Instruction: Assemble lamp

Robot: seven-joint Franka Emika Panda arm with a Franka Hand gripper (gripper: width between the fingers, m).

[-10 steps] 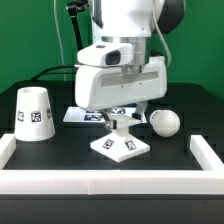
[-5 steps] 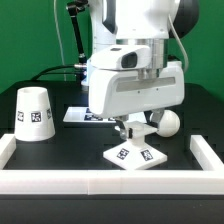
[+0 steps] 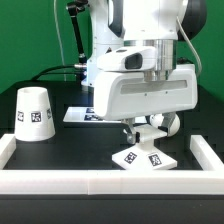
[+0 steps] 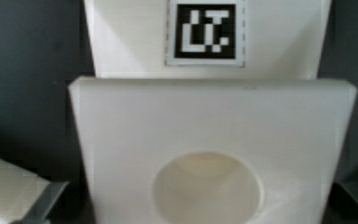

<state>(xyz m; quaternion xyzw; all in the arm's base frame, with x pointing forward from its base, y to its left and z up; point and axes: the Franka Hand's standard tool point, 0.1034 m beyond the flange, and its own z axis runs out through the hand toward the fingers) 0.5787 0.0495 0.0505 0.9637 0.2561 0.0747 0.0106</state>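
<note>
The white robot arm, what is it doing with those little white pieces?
The arm is putting a lamp together. Its fingers reach down onto the flat square lamp base and seem closed on its raised middle. The ball-shaped bulb lies just behind, partly hidden. The tapered shade stands apart at the exterior view's left. Nothing is joined yet.

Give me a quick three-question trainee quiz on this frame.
1. True or false: the shade sits on the base.
2. Where is the bulb? A) inside the shade B) loose beside the base, partly hidden by the gripper C) screwed into the base
3. Fill in: the shade stands toward the exterior view's ____.

Key: 1 false; 2 B; 3 left.
</note>
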